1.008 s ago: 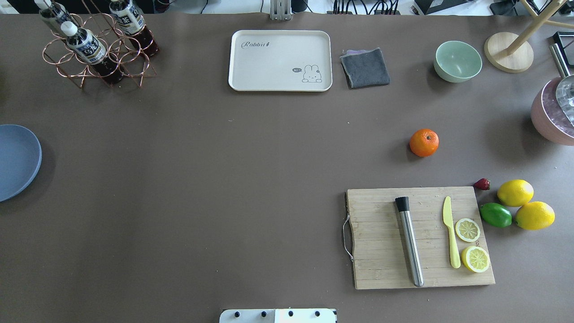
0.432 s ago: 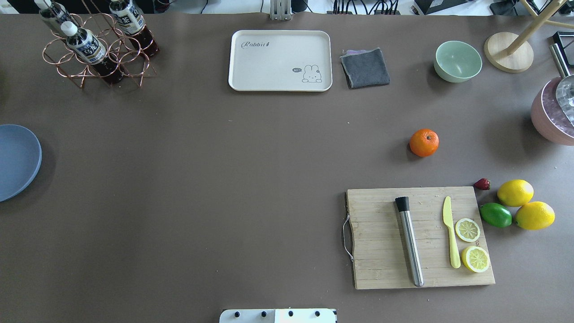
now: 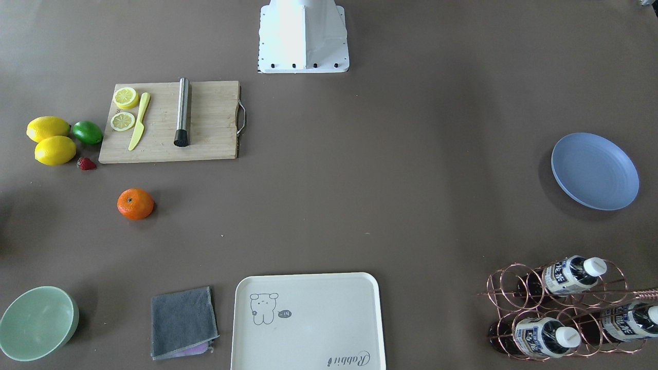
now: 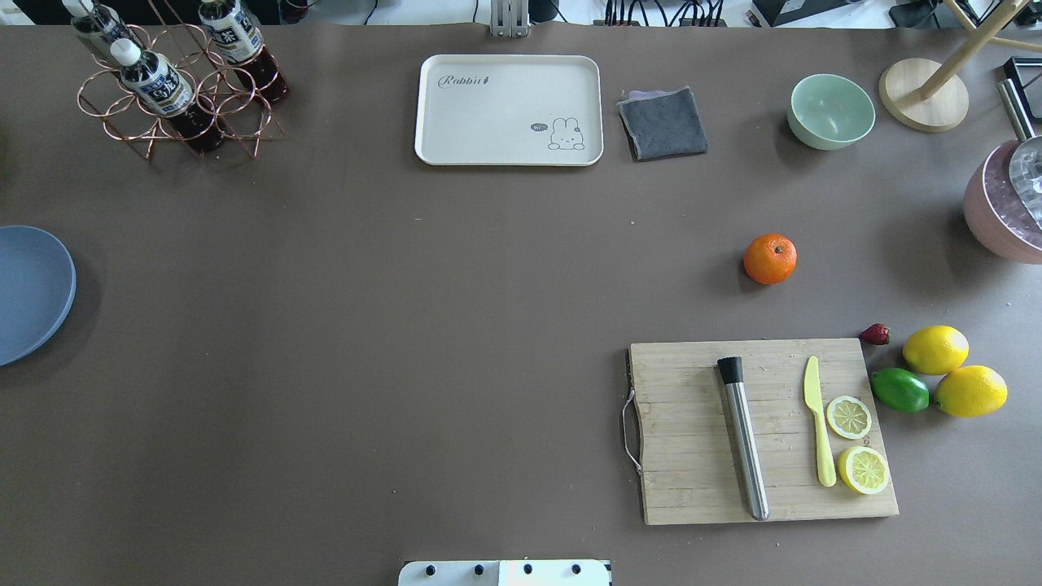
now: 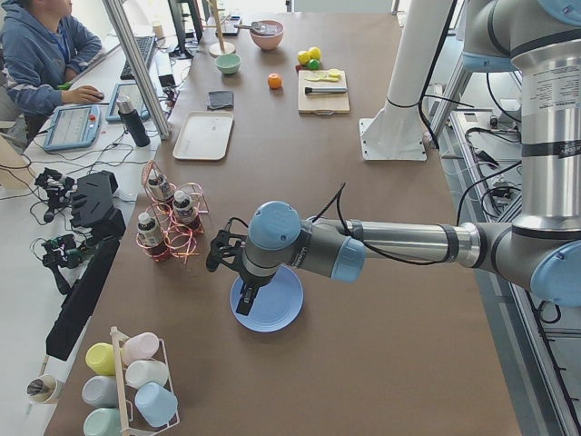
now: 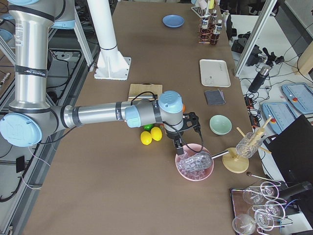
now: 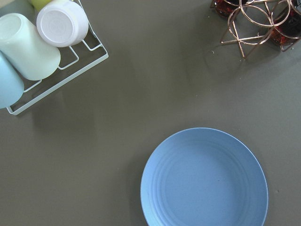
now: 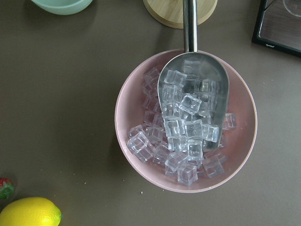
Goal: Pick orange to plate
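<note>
The orange (image 4: 769, 259) lies alone on the brown table, on the robot's right side, beyond the cutting board; it also shows as the orange (image 3: 135, 204) and the orange (image 5: 274, 81). The pale blue plate (image 4: 28, 293) sits bare at the far left edge, also seen as the plate (image 3: 595, 171) and the plate (image 7: 204, 179). My left gripper (image 5: 243, 304) hangs over the plate (image 5: 277, 304); I cannot tell whether it is open or shut. My right gripper (image 6: 177, 143) hovers over a pink ice bowl, state also unclear. No fingers show in either wrist view.
A wooden cutting board (image 4: 692, 488) carries a steel muddler, a yellow knife and two lemon slices. Two lemons (image 4: 936, 350), a lime (image 4: 899, 390) and a strawberry lie beside it. Cream tray (image 4: 509, 110), grey cloth, mint bowl (image 4: 830, 110), bottle rack (image 4: 175, 89), ice bowl (image 8: 186, 120).
</note>
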`<control>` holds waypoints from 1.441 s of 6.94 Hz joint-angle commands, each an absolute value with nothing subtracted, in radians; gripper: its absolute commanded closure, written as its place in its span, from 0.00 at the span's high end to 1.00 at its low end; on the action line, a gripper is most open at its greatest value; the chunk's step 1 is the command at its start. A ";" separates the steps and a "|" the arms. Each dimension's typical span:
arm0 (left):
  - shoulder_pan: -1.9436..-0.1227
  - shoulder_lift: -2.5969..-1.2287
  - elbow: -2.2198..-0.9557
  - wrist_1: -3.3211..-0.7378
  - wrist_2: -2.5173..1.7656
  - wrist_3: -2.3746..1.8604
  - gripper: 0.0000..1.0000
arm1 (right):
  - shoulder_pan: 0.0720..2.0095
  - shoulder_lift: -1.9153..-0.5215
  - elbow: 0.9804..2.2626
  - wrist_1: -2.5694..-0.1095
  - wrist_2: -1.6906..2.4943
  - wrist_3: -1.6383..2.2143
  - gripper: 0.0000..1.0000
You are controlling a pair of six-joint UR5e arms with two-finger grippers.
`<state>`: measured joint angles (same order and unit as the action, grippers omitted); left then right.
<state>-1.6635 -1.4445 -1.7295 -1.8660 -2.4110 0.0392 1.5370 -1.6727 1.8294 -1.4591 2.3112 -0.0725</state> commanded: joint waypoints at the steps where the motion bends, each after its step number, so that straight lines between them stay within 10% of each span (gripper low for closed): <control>1: -1.655 -1.450 -1.717 -1.896 -2.411 0.035 0.98 | 1.523 -1.640 1.827 -1.456 2.424 0.034 1.00; 6: -1.455 -1.494 -1.239 -2.389 -2.401 -0.231 0.98 | 1.316 -1.640 1.832 -1.238 2.277 0.408 1.00; 10: -1.358 -1.554 -1.107 -2.460 -2.399 -0.331 0.98 | 1.309 -1.649 1.830 -1.200 2.246 0.407 1.00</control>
